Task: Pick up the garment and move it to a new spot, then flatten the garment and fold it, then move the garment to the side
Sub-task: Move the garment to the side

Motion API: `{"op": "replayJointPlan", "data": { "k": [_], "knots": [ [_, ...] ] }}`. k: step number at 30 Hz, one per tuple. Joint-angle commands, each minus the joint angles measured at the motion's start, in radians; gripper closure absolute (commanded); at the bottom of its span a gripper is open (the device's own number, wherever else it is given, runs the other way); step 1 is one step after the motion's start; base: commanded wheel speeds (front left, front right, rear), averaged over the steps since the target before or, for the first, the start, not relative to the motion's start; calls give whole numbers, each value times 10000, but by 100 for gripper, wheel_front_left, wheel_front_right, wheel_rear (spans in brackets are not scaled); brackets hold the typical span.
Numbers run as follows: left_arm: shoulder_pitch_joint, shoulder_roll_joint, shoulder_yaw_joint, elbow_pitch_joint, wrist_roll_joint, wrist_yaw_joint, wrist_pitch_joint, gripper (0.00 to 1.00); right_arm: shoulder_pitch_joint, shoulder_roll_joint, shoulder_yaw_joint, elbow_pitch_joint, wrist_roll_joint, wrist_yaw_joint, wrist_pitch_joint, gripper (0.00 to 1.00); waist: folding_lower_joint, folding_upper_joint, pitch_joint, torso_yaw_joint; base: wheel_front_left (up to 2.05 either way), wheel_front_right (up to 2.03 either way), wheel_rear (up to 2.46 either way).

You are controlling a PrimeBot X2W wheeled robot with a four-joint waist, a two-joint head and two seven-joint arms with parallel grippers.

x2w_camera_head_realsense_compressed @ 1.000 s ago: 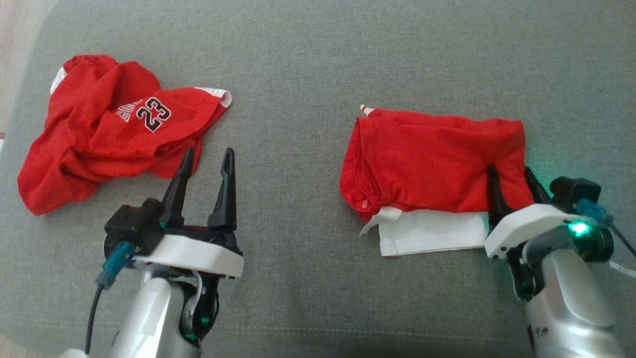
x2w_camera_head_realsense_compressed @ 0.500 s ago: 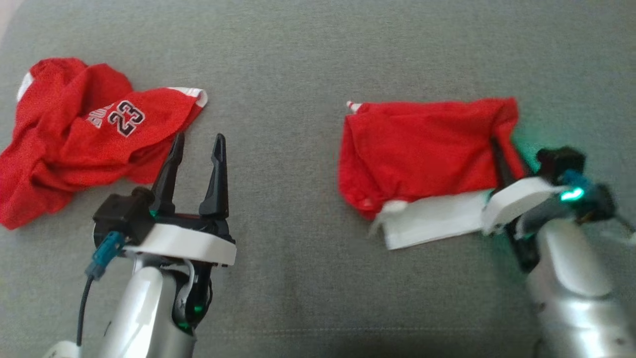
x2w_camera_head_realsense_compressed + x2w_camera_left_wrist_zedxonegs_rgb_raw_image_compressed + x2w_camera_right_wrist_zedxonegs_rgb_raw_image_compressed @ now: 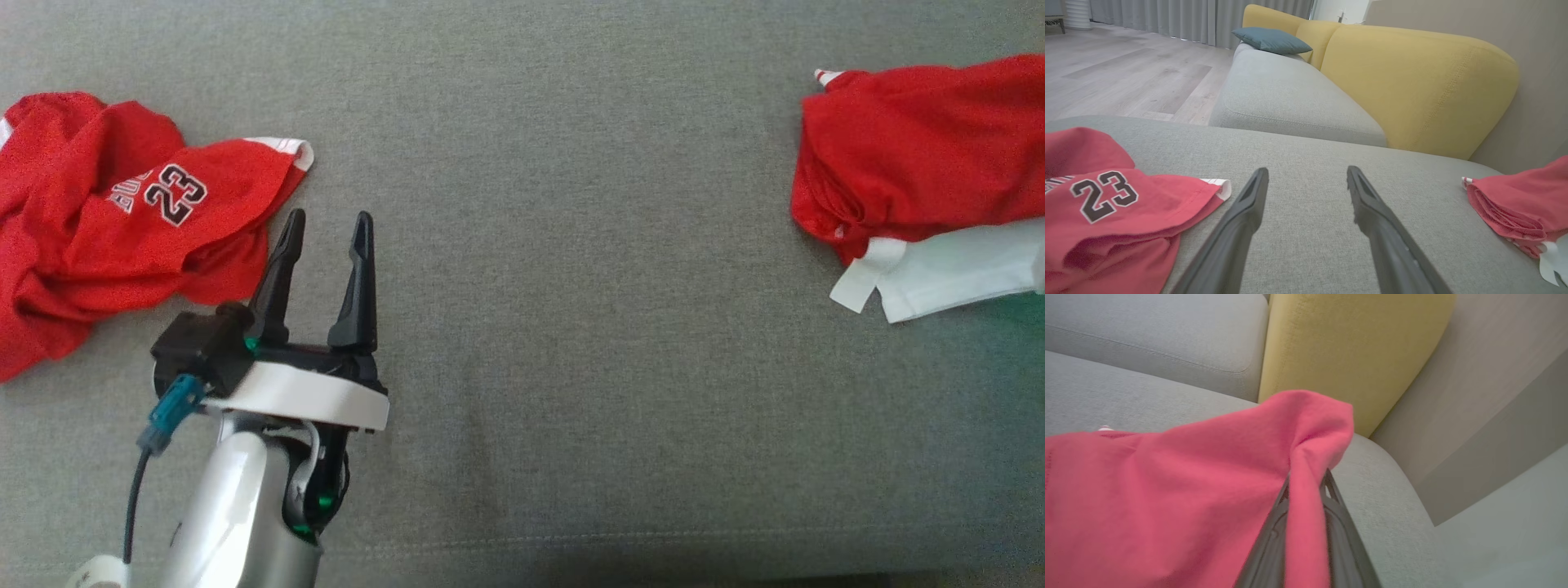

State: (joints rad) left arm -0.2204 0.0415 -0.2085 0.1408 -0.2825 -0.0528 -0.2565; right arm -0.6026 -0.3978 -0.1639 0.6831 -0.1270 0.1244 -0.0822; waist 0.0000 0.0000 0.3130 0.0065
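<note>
The garment (image 3: 914, 155) is a folded red piece with a white layer under its near edge, lying at the far right of the grey sofa seat (image 3: 571, 286). It shows again in the left wrist view (image 3: 1511, 204). In the right wrist view my right gripper (image 3: 1306, 482) is shut on a raised fold of the red garment (image 3: 1167, 498), with the cloth pinched between both dark fingers. My left gripper (image 3: 328, 220) stands open over bare seat, its fingers (image 3: 1249, 204) spread wide and holding nothing.
A crumpled red jersey (image 3: 122, 212) with the number 23 lies at the left, just beside my left fingers (image 3: 1106, 212). Behind the seat rise a yellow backrest (image 3: 1412, 81), a second grey cushion (image 3: 1282, 94) and a blue pillow (image 3: 1271, 40). Wooden floor (image 3: 1118, 77) lies beyond.
My right gripper shut on the folded garment's right edge and pulled it far to the right; the right arm has left the head view. The head camera also shifted. My left gripper stayed open.
</note>
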Motion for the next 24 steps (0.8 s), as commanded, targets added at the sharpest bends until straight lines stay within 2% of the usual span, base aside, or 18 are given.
{"op": "replayJointPlan", "data": {
  "k": [1,24],
  "knots": [
    [-356,87,384,-340,65,-20,-53,0,-224,-206,232,-293,-64,63,48,100,0,0,20,4,0,0,0],
    [-284,87,378,-332,29,10,-53,0,-157,-217,208,-810,227,63,-137,100,0,0,-83,-100,0,0,0]
  ]
}}
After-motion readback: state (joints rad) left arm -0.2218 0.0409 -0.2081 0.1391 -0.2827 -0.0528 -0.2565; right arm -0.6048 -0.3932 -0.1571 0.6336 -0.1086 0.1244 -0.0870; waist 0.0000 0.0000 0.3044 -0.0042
